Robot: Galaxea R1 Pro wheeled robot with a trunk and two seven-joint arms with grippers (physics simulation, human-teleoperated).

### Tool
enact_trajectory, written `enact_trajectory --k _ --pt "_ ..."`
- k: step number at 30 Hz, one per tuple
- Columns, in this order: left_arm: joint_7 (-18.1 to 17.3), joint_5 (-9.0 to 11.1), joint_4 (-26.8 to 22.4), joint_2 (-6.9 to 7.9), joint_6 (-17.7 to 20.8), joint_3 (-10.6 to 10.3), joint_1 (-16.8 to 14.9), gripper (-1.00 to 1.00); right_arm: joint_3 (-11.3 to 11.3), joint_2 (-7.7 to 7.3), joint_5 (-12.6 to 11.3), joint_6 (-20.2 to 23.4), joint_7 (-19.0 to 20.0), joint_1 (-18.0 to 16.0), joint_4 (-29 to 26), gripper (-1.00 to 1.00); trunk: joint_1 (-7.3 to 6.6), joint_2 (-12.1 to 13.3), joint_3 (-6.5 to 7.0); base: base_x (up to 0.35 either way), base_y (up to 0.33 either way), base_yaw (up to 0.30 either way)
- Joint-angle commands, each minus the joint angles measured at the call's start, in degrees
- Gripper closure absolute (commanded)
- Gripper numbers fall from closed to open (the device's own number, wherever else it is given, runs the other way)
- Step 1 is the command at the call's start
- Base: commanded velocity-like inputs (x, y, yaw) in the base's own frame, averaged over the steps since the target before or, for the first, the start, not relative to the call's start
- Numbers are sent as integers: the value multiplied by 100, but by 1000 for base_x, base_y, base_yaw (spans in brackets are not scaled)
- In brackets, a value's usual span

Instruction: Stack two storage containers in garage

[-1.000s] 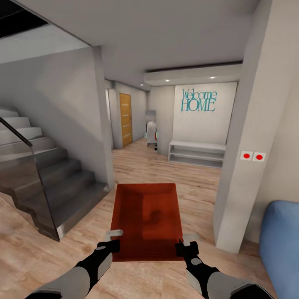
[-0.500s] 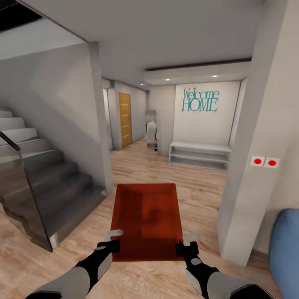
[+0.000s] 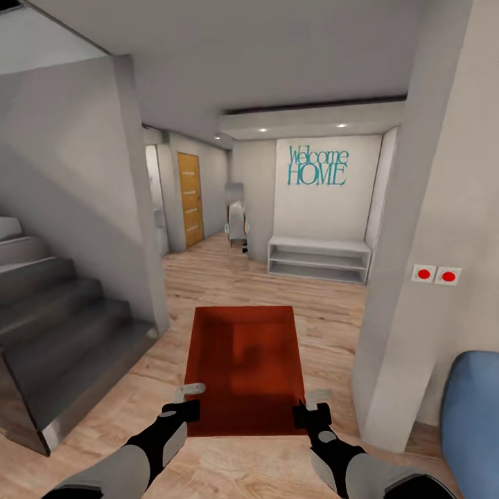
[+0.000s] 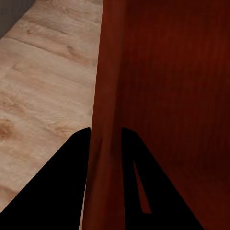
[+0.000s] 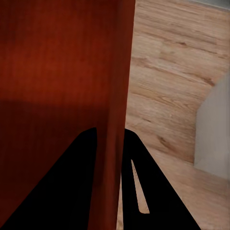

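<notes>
orange-red container [image 3: 244, 367], light wood-plank floor [image 3: 333, 312], teal lettering [image 3: 317, 166]

Open wood floor [image 3: 277, 284] straight ahead toward white shelf [image 3: 319, 258]. Staircase [image 3: 62, 333] crowds left side; white pillar [image 3: 402, 291] and blue sofa [image 3: 475, 416] crowd right. Held bin [image 3: 242, 367] fits between.

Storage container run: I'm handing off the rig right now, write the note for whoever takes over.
Left claw: shut on the left wall of the storage container.
Right claw: shut on its right wall.
The container is carried level between both arms, open side up, over the wood-plank floor.
Position: hallway, stairs on the left, a wooden door and the Welcome HOME wall ahead, blue sofa at the right.
Done: one container picked up.
Left: reach the garage, set it down, fetch and stack the second.
</notes>
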Motion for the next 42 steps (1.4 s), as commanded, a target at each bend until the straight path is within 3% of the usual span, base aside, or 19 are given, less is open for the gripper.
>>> enact_trajectory --k 1,42 --pt "159 49 10 185 13 55 -1 100 -81 2 -45 -152 -21 -9 -10 100 5 -7 -9 321 0 -14" --pt "158 49 10 185 12 55 -1 100 -81 2 -45 -152 -21 -9 -10 100 5 -7 -10 321 0 0"
